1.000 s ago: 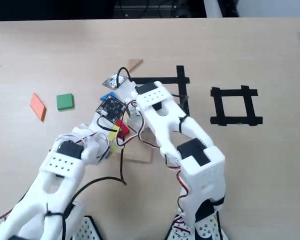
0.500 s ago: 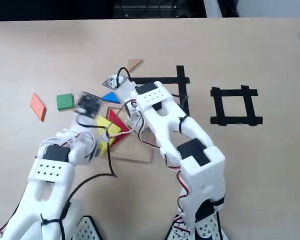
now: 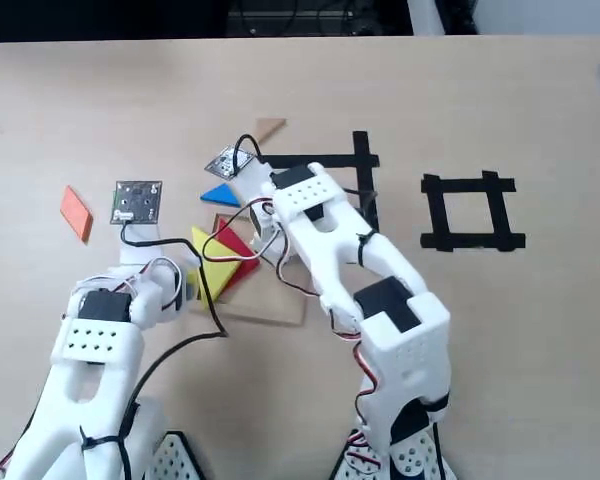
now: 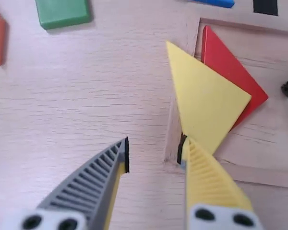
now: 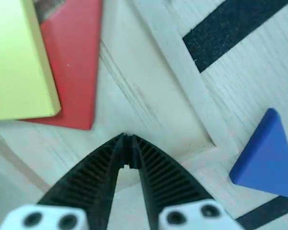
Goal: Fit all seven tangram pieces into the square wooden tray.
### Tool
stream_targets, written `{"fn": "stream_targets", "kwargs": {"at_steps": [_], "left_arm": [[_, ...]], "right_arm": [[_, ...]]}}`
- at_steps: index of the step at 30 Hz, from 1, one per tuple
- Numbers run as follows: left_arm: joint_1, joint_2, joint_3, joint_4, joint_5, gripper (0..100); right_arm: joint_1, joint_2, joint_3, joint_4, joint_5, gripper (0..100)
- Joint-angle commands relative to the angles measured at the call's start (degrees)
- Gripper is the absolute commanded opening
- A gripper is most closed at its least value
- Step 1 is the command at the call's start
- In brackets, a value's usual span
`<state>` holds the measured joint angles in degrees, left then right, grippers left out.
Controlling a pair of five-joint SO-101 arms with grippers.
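Your left tool [image 4: 153, 148] is spread apart, probably to nudge the yellow triangle [image 4: 206, 103] off the tray's [image 4: 193, 38] 9 o'clock rim; right tool's [image 5: 129, 151] pinched together, empty

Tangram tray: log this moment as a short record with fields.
tray: wooden tray, two pieces seen in it
red triangle: flat on the tray floor
yellow triangle: lies partly on the red one, one corner out over the rim
outside the tray: blue triangle, green square, orange piece
left gripper: open, at the yellow triangle's near corner
right gripper: shut, empty, over the tray floor
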<state>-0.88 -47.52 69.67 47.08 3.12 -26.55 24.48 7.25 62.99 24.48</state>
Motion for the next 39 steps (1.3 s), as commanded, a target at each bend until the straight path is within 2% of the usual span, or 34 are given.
{"fn": "stream_targets", "kwargs": {"at_steps": [1,5,10,12,28,34,39], "left_arm": [[-0.31,0.18,-0.84,-0.35,3.25,19],[-1.98,8.62,-2.86,-3.78,4.22,19],[-2.68,24.7,-10.68,-3.16,3.78,19],[-2.07,26.73,-13.05,-1.58,3.78,19],[7.34,17.49,-8.48,-1.76,3.96,20],[7.16,17.49,-8.57,-1.32,3.78,20],[0.4,16.88,-9.63,0.09,2.37,20]], "right_arm": [[-0.79,-0.22,0.04,-0.53,-0.35,1.1],[-0.79,-0.22,0.04,-0.53,-0.35,1.1],[-0.79,-0.22,0.04,-0.44,-0.35,1.1],[-0.79,-0.22,0.04,-0.44,-0.35,1.1],[-0.79,-0.22,0.04,-0.53,-0.35,1.1],[-0.79,-0.22,0.04,-0.44,-0.35,1.1],[-0.79,-0.57,1.1,-0.79,-0.35,1.1]]}}
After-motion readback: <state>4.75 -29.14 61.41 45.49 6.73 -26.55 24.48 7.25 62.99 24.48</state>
